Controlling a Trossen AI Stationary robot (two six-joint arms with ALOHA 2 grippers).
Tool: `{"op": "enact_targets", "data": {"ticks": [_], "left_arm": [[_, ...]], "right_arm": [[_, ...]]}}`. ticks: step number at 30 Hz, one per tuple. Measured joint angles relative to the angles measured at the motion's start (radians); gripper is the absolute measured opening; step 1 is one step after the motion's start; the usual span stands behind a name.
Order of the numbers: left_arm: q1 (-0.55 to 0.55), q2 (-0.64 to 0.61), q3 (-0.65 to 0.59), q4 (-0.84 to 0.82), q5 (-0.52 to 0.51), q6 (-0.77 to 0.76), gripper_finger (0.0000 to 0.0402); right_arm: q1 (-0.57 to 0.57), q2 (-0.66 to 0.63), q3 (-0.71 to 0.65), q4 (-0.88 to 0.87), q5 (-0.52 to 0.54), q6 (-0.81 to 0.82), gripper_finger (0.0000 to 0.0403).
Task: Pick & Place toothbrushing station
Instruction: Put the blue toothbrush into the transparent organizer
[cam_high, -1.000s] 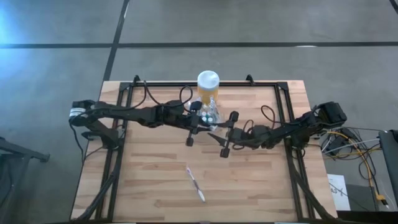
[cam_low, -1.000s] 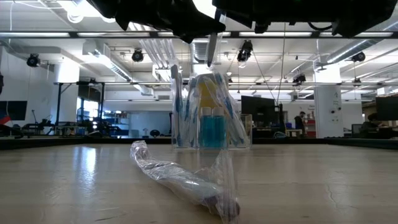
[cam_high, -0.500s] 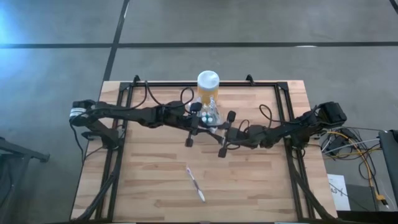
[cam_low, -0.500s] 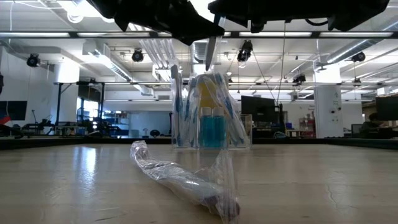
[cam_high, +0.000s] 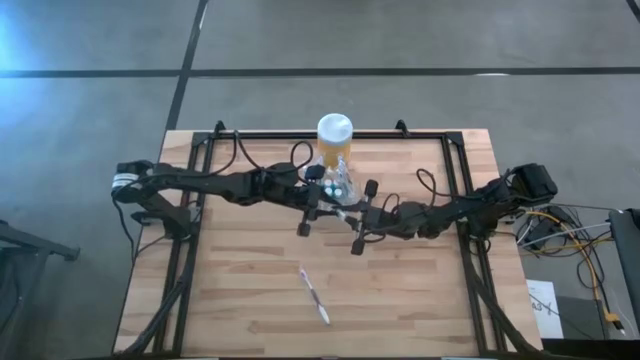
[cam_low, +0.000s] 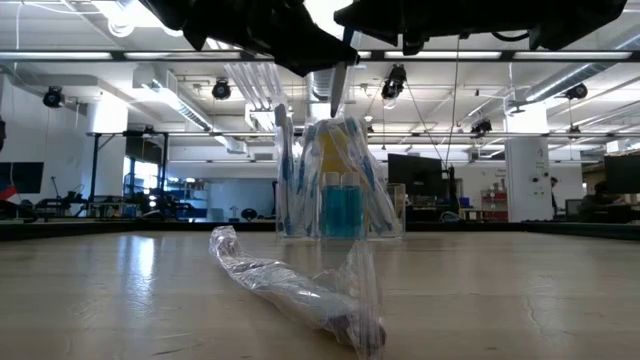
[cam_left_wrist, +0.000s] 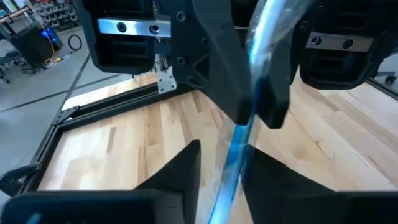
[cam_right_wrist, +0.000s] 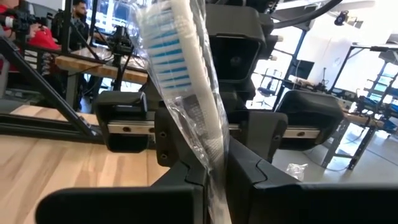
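1. My right pincer (cam_right_wrist: 211, 180) is clamped on a plastic-wrapped toothbrush (cam_right_wrist: 183, 87).
2. My left pincer (cam_left_wrist: 221, 165) stands partly open around it.
3. The toothbrushing station (cam_high: 336, 184) sits mid-table (cam_high: 240, 290), touching the yellow jar (cam_high: 334, 135).

No readable text, labels, brands, numbers, signs

A yellow jar (cam_high: 334, 140) stands near the wooden table's (cam_high: 240, 290) far edge; a wrapped toothbrush (cam_high: 314, 295) lies nearer.
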Motion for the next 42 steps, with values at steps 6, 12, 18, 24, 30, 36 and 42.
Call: {"op": "enact_targets", "data": {"ticks": [6,12,18,24,30,36,42], "left_arm": [[0.000,-0.006,0.000,-0.019,0.003,-0.017,0.0139],[0.000,-0.065,0.000,-0.131,0.004,-0.021,0.0156],[-0.001,-0.220,0.000,-0.351,0.015,-0.008,0.0169],[-0.001,-0.438,-0.061,-0.494,0.018,0.016,0.0144],[-0.002,-0.684,-0.239,-0.411,0.018,-0.069,0.0040],[-0.002,-0.880,-0.426,-0.270,0.017,-0.127,0.0010],[-0.002,-1.040,-0.559,-0.173,0.018,-0.156,0.0006]], "right_arm": [[0.000,0.000,-0.001,-0.003,0.000,0.000,0.0019],[0.002,-0.028,-0.015,-0.015,0.010,0.000,0.0019],[0.003,-0.092,-0.057,-0.043,0.025,0.032,0.0018],[-0.014,-0.211,-0.101,-0.169,0.064,0.070,0.0018],[-0.091,-0.320,-0.118,-0.369,0.065,0.219,0.0018],[-0.201,-0.301,-0.118,-0.443,0.015,0.371,0.0018],[-0.267,-0.233,-0.119,-0.423,-0.022,0.422,0.0020]]}}
